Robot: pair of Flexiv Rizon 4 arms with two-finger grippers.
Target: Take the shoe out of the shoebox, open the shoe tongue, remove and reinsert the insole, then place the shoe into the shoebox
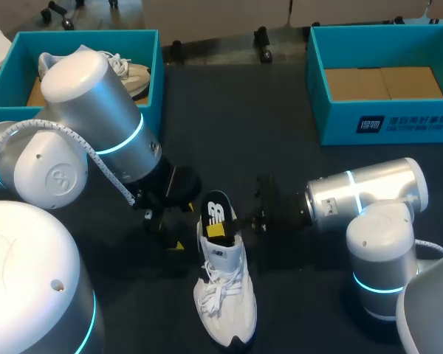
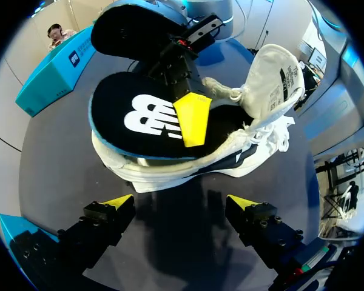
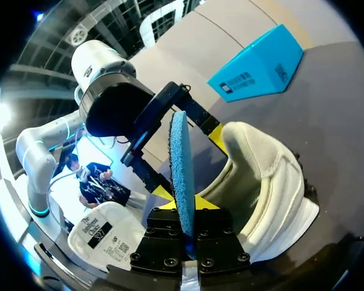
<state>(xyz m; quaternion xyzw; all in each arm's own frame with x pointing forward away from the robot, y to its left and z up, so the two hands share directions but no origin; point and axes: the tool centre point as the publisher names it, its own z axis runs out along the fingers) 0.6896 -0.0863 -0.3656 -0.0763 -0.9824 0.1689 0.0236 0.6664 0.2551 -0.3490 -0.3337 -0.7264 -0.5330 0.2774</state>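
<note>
**Shoe:** white mesh lace-up sneaker (image 1: pixel 225 295), out of box, standing on its sole on dark tabletop (image 1: pixel 295 110). Tongue is pulled up and fwd. It sits just ahead of L jaws, heel end nearest R jaws.

**Insole:** black foam insole w/ white logo and blue underside (image 2: pixel 139 118). Rear part is raised above the heel collar. Fwd end seems to run in under the tongue; depth not visible.

**R gripper** (image 3: pixel 183 203)**:** closed on the insole, which sits edge-on between the jaws. One yellow pad is on the logo face, the other on the blue side.

**L gripper** (image 2: pixel 181 203)**:** jaws wide apart, holding nothing, not touching shoe.

**Step (judged):** insole out/in phase; direction can't be told.

**To do well:**
- Shoe is light and unbraced, so it prob. drags w/ the insole. L jaws should pinch the sidewall or heel first.
- Move the insole along the shoe's length at a low angle; the foam buckles if pushed steeply.
- Watch for the tongue flopping back.

**Box:** teal cardboard shoebox (image 1: pixel 384 122), well apart beyond R arm, for the last step.
</note>
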